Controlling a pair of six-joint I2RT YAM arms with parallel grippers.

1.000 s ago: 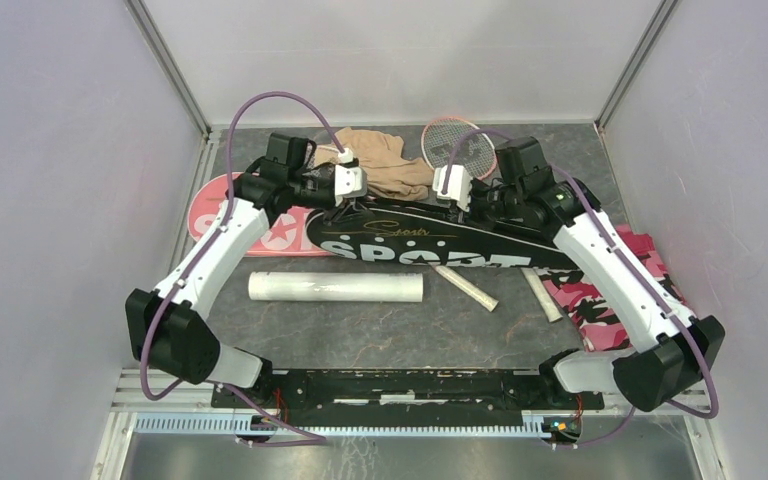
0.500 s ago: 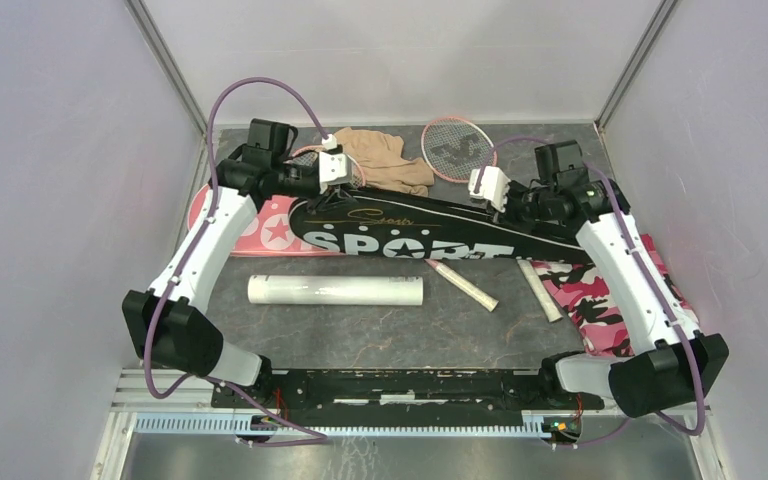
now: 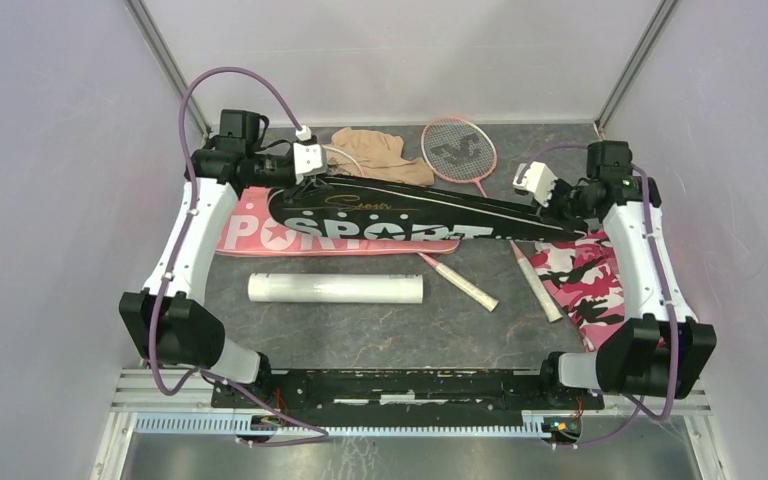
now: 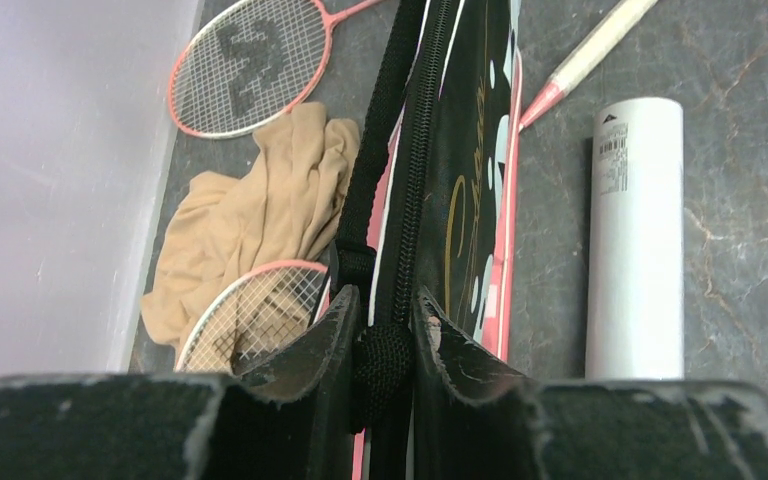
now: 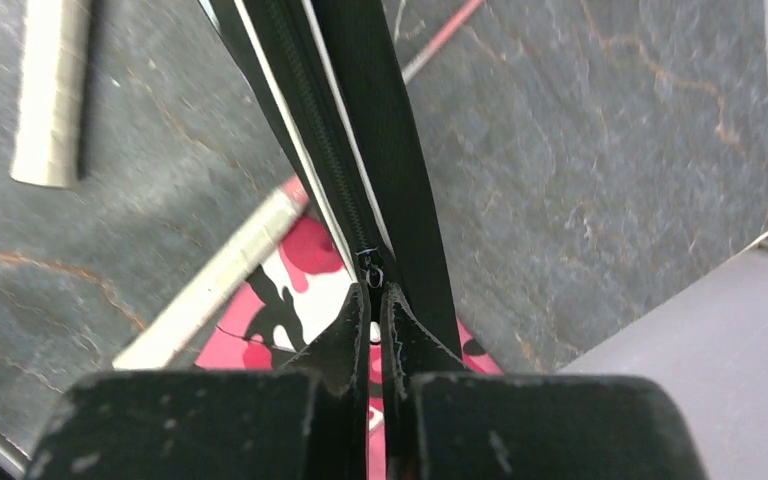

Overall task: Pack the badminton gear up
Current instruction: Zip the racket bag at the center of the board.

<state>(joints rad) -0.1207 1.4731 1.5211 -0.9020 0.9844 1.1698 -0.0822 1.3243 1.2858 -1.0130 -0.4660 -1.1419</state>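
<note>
While the left hand (image 4: pixel 384 335) pinches the strap (image 4: pixel 380 150) of the black cover (image 3: pixel 400 212) at its 9 o'clock end, the right hand (image 5: pixel 375 305) — pressed together — grips what seems its zipper pull (image 5: pixel 371 272) at 3 o'clock; the tube (image 3: pixel 335 288) lies at its 6 o'clock.

Centre: black racket-shaped fabric cover (image 3: pixel 410 210), woven, slight sheen. Below it: long white tube (image 3: pixel 335 288), smooth, glossy. Surrounding grey marbled tabletop (image 3: pixel 410 340): matt.

The grey desk (image 3: pixel 380 335) carries a white tube (image 3: pixel 335 288) near the middle, a pink cover (image 3: pixel 245 232), a tan cloth (image 3: pixel 375 152), a pink racket (image 3: pixel 457 148) and a camouflage cloth (image 3: pixel 585 285)
</note>
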